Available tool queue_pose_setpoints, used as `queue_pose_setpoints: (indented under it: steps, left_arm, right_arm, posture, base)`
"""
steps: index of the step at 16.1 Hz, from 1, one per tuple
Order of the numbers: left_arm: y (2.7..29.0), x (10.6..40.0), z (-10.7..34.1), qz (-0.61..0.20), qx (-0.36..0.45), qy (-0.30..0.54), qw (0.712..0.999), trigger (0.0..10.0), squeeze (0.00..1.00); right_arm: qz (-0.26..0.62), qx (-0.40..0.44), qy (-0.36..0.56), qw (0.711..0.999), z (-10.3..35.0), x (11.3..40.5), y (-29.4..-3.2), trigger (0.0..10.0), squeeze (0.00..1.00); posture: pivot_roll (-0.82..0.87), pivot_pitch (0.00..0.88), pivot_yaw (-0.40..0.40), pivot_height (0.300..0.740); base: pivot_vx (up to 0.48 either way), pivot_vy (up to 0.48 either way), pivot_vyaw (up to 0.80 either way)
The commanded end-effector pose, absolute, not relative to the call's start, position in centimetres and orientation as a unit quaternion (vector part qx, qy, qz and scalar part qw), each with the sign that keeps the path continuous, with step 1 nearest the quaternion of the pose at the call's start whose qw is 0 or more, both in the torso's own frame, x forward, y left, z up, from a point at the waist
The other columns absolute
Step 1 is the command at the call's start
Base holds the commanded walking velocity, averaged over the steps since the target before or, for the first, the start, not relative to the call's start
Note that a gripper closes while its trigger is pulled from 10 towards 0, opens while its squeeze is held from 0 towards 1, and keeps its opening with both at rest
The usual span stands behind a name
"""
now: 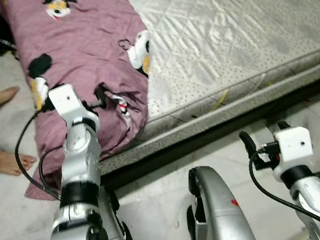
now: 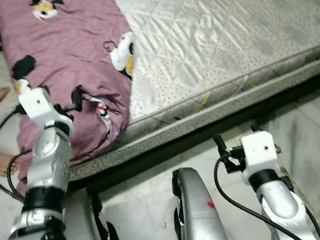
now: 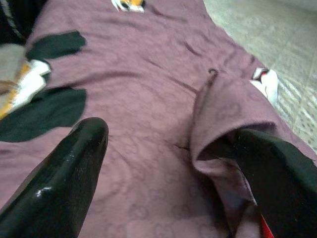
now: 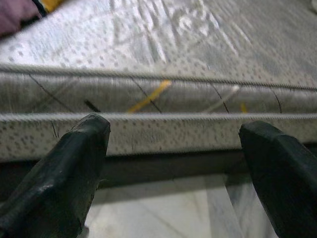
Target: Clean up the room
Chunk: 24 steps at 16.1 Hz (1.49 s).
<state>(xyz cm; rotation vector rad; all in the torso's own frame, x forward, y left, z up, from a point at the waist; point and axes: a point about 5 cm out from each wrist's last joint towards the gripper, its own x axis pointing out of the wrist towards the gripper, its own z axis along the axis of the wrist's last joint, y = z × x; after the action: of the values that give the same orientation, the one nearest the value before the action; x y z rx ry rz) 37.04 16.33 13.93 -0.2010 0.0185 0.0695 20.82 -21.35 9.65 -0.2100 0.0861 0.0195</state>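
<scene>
The left pincer (image 3: pixel 168 163) is open at a fold of the purple blanket (image 1: pixel 88 52), and next it probably must pinch it.

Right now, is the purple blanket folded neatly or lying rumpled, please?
Rumpled: the purple blanket bunches into folds and hangs over the mattress edge.

The 2 head views look forward and down from above, sharing the mattress (image 1: pixel 237 28) and purple blanket (image 1: pixel 86 58). The left wrist camera sits close over the blanket; the right faces the mattress edge, low, near the floor (image 4: pixel 163 208).
</scene>
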Motion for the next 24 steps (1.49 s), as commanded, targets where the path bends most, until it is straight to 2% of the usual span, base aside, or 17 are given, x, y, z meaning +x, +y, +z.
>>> queue_pose_setpoints:
  steps: [1,6,7,9,10,11,14,15,19,22,24]
  left_arm:
    - [16.3,37.6,13.4,0.031,-0.087,0.037,0.995,10.0,0.00]
    - [15.5,38.8,12.4,-0.007,-0.036,0.128,0.991,10.0,0.00]
    - [14.5,39.0,12.4,-0.028,-0.019,0.132,0.991,10.0,0.00]
    - [10.6,39.2,13.1,-0.104,0.038,0.112,0.988,10.0,0.00]
    - [10.1,39.1,13.2,-0.116,0.048,0.110,0.986,10.0,0.00]
    - [6.5,38.7,13.5,-0.189,0.078,0.095,0.974,10.0,0.00]
    - [3.9,37.9,13.5,-0.251,0.115,0.081,0.958,10.0,0.00]
    - [2.0,37.1,13.3,-0.315,0.169,0.055,0.932,10.0,0.00]
    - [2.1,36.7,13.4,-0.360,0.208,0.019,0.909,10.0,0.00]
    - [5.2,37.6,12.9,-0.291,0.197,0.053,0.935,10.0,0.00]
    - [6.2,37.5,12.1,-0.272,0.174,0.069,0.944,10.0,0.00]
  right_arm:
    - [0.000,-0.111,0.049,0.993,10.0,20.2,-21.8,10.0,0.00]
    - [-0.011,-0.117,0.059,0.991,10.6,19.6,-22.3,10.0,0.00]
    - [-0.012,-0.118,0.060,0.991,10.7,19.7,-22.3,10.0,0.00]
    - [-0.013,-0.119,0.061,0.991,10.7,19.7,-22.2,10.0,0.00]
    - [-0.014,-0.119,0.062,0.991,10.7,19.8,-22.2,10.0,0.00]
    - [-0.014,-0.118,0.061,0.991,10.7,19.9,-21.9,10.0,0.00]
    - [-0.014,-0.116,0.059,0.991,10.7,20.2,-21.8,10.0,0.00]
    - [-0.015,-0.114,0.056,0.992,10.7,20.6,-21.7,10.0,0.00]
    - [-0.015,-0.109,0.051,0.993,10.6,21.4,-21.4,10.0,0.00]
    - [-0.012,-0.104,0.042,0.994,10.5,22.5,-21.0,10.0,0.00]
    - [-0.011,-0.102,0.037,0.994,10.6,22.9,-20.9,10.0,0.00]
  posture:
    - [-0.20,0.279,-0.063,0.566]
    - [-0.23,0.288,-0.067,0.566]
    - [-0.24,0.288,-0.067,0.566]
    - [-0.24,0.283,-0.067,0.566]
    - [-0.24,0.281,-0.067,0.566]
    - [-0.24,0.277,-0.066,0.566]
    - [-0.23,0.269,-0.063,0.566]
    - [-0.23,0.258,-0.057,0.566]
    - [-0.21,0.233,-0.049,0.566]
    - [-0.19,0.202,-0.040,0.566]
    - [-0.18,0.188,-0.034,0.566]
  base:
    - [0.000,0.000,0.00]
    - [0.000,0.000,0.00]
    - [0.000,0.000,0.00]
    - [0.000,0.000,0.00]
    - [0.000,0.000,0.00]
    - [0.000,0.000,0.00]
    - [0.000,0.000,0.00]
    - [0.000,0.000,0.00]
    - [0.000,0.000,0.00]
    - [0.000,0.000,0.00]
    - [0.000,0.000,0.00]
